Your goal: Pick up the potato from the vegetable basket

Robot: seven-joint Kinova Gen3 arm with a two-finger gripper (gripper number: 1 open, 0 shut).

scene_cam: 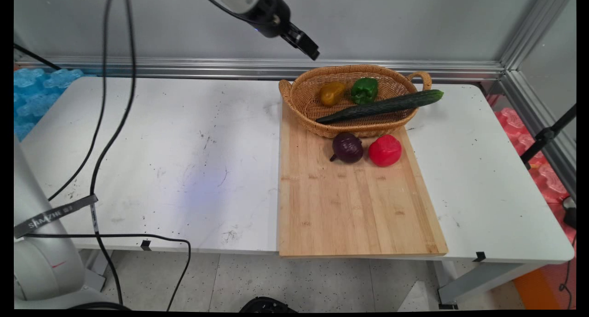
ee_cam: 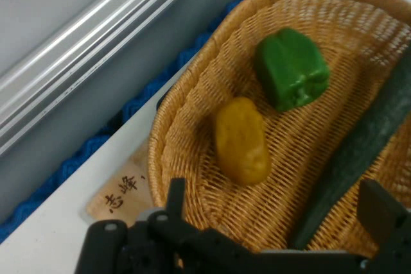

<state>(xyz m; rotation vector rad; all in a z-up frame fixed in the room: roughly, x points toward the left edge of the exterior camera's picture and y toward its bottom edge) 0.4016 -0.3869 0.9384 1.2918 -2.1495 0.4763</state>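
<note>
Main view, hand spread, empty, above basket rim

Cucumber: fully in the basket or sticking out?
Sticking out. The cucumber lies slantwise in the basket, one end on the basket floor, the other resting over the right rim and reaching beyond it, past the handle.

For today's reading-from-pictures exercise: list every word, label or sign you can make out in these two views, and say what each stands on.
"志峰": dark handwritten characters on the wooden cutting board's corner beside the wicker basket, seen in the hand view.
White lettering on the grey strap round the arm's cables, in the main view: roughly "SAMZHE", the rest too blurred to read.
</note>
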